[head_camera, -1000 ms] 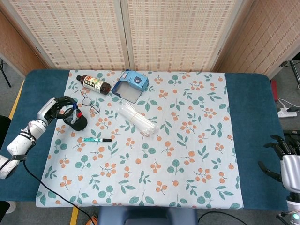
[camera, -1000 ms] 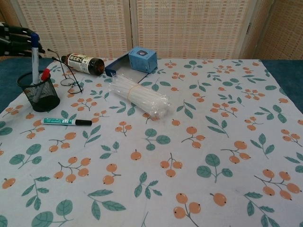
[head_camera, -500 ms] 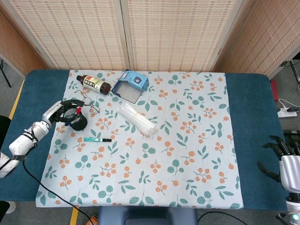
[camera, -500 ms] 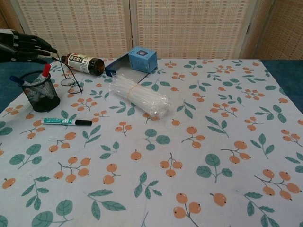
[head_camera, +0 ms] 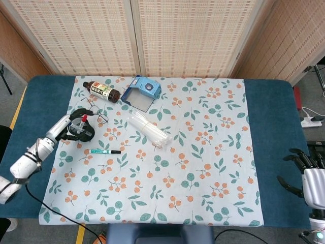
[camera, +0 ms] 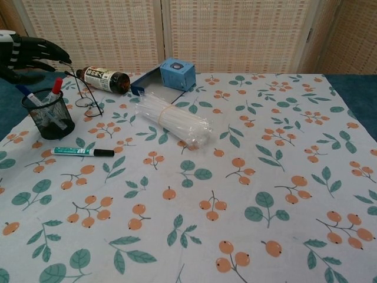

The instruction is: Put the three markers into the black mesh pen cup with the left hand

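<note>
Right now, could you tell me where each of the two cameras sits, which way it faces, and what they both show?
Head view: high above the near table edge, looking steeply down on the whole tablecloth; shows the left hand over the pen cup and the right hand at the table's right edge.
Chest view: low at the near edge, facing across the table toward the woven screens; only the left hand shows.
Shared: left hand, pen cup, green marker, bottle, blue box.
</note>
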### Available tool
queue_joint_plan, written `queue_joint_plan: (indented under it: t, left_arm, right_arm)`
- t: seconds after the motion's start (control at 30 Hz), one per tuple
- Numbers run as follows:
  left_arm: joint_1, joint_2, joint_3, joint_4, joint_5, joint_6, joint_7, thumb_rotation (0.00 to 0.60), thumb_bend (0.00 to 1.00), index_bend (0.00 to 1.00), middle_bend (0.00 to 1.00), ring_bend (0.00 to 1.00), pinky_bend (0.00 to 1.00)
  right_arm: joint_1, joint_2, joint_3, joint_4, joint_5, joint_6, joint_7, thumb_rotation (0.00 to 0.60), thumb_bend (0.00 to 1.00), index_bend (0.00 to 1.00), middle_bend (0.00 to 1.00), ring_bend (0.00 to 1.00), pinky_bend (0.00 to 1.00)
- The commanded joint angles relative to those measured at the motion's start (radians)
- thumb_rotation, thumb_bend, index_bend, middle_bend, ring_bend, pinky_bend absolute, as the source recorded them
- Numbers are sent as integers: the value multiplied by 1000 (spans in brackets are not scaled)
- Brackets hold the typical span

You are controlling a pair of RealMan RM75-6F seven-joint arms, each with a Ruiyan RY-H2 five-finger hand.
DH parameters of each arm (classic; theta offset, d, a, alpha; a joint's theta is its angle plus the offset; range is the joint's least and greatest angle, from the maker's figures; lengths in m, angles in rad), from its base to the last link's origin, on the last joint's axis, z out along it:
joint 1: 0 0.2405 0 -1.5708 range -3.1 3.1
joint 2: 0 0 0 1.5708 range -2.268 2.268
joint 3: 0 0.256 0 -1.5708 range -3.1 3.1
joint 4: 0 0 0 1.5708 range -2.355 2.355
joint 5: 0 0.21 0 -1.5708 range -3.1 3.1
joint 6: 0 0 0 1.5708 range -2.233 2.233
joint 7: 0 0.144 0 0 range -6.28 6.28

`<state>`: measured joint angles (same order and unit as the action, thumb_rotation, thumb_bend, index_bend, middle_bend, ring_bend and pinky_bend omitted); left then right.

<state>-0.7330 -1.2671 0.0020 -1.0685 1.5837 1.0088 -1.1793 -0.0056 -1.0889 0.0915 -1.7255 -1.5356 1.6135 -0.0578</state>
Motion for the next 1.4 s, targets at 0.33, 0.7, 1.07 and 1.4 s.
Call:
queue_joint_plan:
  t: [0.33,0.7,1.07,1.4]
  left_arm:
    - [429,-368,74,-534,-205,515,1599,600,415,293,235,73,99]
    - [386,-566,-49,-336,-263,417,1734,600,415,315,260,89,94]
    - [315,-577,-159,-263,-334,313,1763,600,415,328,251,93,97]
    - [251,-645,-204,-137,-386,228,1775,600,415,333,237,93,99]
  right_arm:
    - [-10,13,-7,-15,-32,27,13,600,99,407,248,337,157]
    - [-10,16,-3,-6,-21,24,31,600,98,407,255,340,157]
    - [0,9,-3,4,-5,-3,29,600,99,407,256,340,157]
    - [2,7,1,13,11,-11,30,600,98,407,256,341,157]
